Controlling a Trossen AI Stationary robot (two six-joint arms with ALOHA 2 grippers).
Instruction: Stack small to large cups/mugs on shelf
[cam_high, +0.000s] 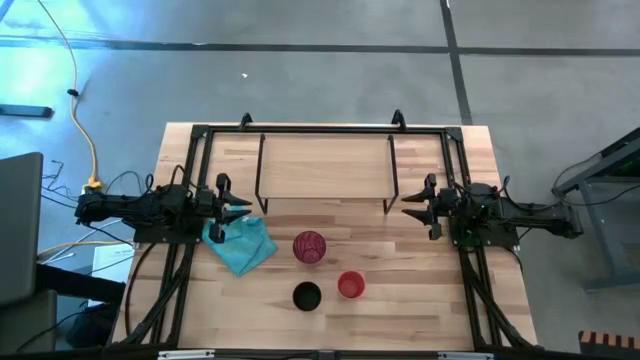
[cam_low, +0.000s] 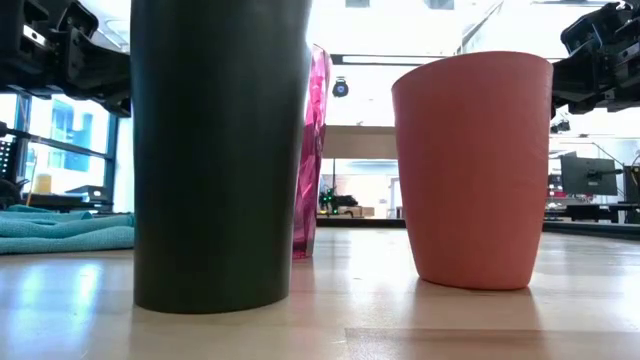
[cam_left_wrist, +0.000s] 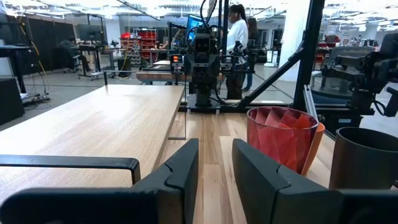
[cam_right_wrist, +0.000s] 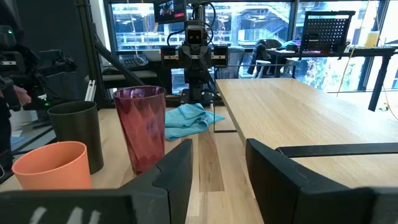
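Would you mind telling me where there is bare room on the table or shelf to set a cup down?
The shelf top is entirely bare. The table is bare right of the red-orange cup, and along its front-left edge, left of the black cup. It is crowded mid-table, where the pink tumbler, teal cloth and both other cups cluster.

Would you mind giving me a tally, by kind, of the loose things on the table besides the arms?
Cups: 3, namely the pink-red tumbler, the black cup and the red-orange cup.
Cloths: 1, the teal cloth.
Shelves: 1, the shelf, nothing on it yet.
Total: 5.
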